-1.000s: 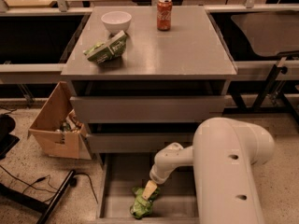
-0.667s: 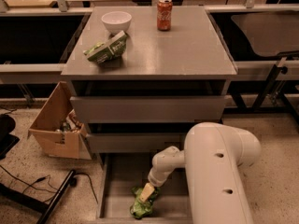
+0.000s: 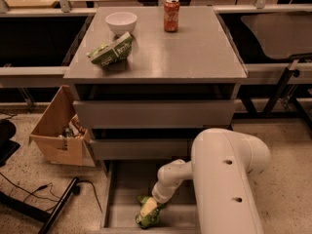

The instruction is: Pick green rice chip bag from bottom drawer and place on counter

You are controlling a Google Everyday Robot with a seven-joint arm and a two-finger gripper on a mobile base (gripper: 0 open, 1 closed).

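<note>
My gripper is down in the bottom drawer, right on the green chip bag, which lies near the drawer's front wall, below the front edge of the counter; whether my jaws are closed on it I cannot tell. I judge the crumpled foil may slip free as I lift, or snag on the drawer fronts above and drop. The drawer holds nothing else I can see, the bowl by the back left corner looks empty, and the cardboard box off the left edge holds small items.
</note>
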